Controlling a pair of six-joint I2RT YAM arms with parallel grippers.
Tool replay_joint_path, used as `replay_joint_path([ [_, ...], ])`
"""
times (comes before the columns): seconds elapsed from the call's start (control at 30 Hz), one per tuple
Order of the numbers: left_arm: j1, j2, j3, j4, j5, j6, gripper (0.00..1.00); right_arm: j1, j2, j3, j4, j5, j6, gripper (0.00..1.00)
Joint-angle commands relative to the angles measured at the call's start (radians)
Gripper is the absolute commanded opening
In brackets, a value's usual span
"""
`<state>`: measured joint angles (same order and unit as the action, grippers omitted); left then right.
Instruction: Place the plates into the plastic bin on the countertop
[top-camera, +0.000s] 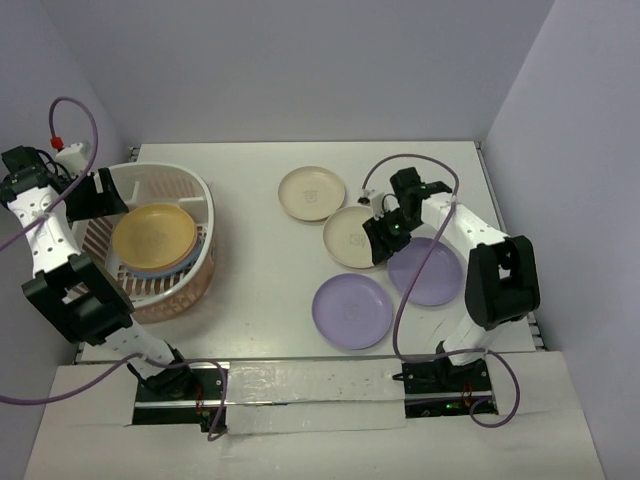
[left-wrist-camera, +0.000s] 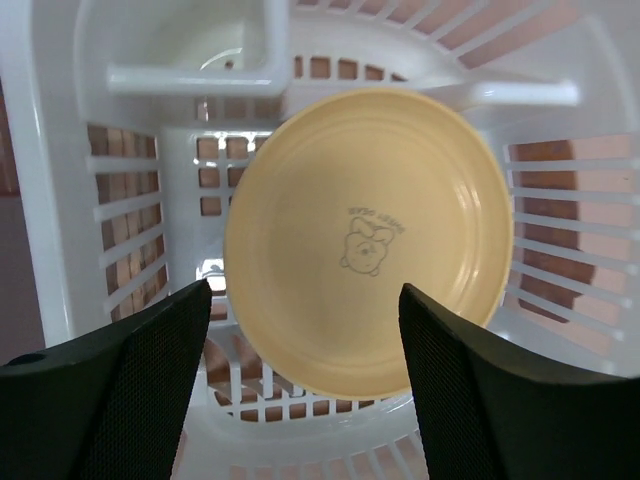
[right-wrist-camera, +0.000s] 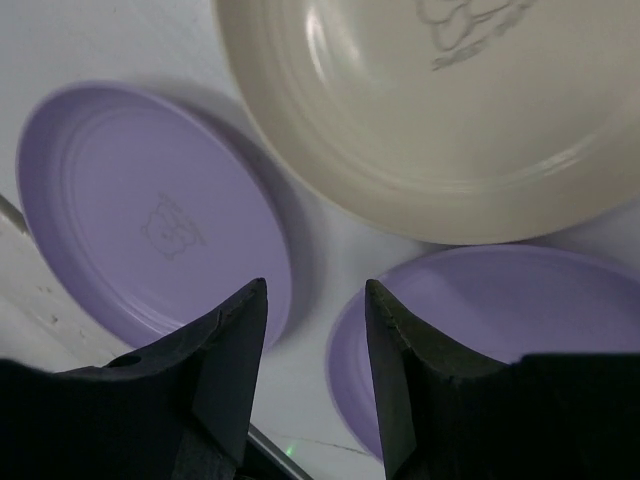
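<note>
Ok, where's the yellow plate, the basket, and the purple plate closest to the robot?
yellow plate (top-camera: 153, 235), top view, its centre.
basket (top-camera: 205, 195), top view, its right rim.
near purple plate (top-camera: 352, 310), top view, its centre.

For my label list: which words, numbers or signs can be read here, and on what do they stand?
Nothing is readable.
Yellow plate in the bin: curved lettering over a small animal drawing, too blurred to read.
Cream plate: lettering by its drawing, blurred, partly cut off.
Lilac plate showing its centre: faint drawing, no legible letters.
</note>
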<state>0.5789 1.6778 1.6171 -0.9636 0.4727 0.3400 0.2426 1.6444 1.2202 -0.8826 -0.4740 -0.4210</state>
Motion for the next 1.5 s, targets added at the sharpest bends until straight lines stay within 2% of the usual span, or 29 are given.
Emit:
replay_joint_path([
  [0.0,-0.093,-0.134,0.012,-0.031,0.097,0.083,0.82,0.012,-0.061,-0.040,0.032,0.011,-0.025,0.51],
  [0.1,-0.289,-0.238,-0.097,-0.005,0.101,0.083,0.83,0.008,-0.076,-0.041,0.040,0.024,-0.018,0.51],
  [0.17,-0.436,-0.287,-0.169,0.058,0.109,0.022,0.82,0.005,-0.084,-0.033,0.038,0.029,-0.018,0.51],
  [0.2,-0.544,-0.310,-0.205,0.095,0.118,-0.015,0.82,0.001,-0.087,-0.027,0.035,0.033,-0.018,0.51],
  [0.27,-0.693,-0.327,-0.314,0.195,0.113,-0.134,0.81,-0.028,-0.095,-0.010,0.028,0.039,-0.020,0.51],
  [0.4,-0.990,-0.273,-0.411,0.358,0.013,-0.260,0.81,-0.119,-0.099,0.029,0.005,0.059,-0.044,0.52],
  [0.5,-1.123,-0.173,-0.399,0.375,0.009,-0.299,0.79,-0.217,-0.092,0.046,-0.015,0.093,-0.092,0.53],
  [0.7,-1.249,0.018,-0.401,0.425,0.061,-0.331,0.78,-0.402,-0.037,0.073,-0.013,0.159,-0.206,0.62],
  [0.73,-1.285,0.066,-0.401,0.435,0.060,-0.331,0.78,-0.447,-0.003,0.089,-0.012,0.169,-0.223,0.66],
  [0.83,-1.320,0.145,-0.377,0.430,0.061,-0.330,0.79,-0.492,0.041,0.104,0.005,0.207,-0.259,0.69],
  [1.0,-1.331,0.240,-0.342,0.424,0.052,-0.372,0.78,-0.508,0.093,0.107,0.053,0.247,-0.301,0.71],
  [1.13,-1.338,0.260,-0.341,0.434,0.017,-0.377,0.79,-0.508,0.141,0.108,0.074,0.253,-0.309,0.71],
  [1.33,-1.351,0.293,-0.332,0.431,0.015,-0.372,0.76,-0.508,0.204,0.080,0.122,0.267,-0.329,0.66],
  [1.47,-1.370,0.297,-0.333,0.437,0.000,-0.367,0.70,-0.507,0.206,0.063,0.154,0.272,-0.339,0.65],
])
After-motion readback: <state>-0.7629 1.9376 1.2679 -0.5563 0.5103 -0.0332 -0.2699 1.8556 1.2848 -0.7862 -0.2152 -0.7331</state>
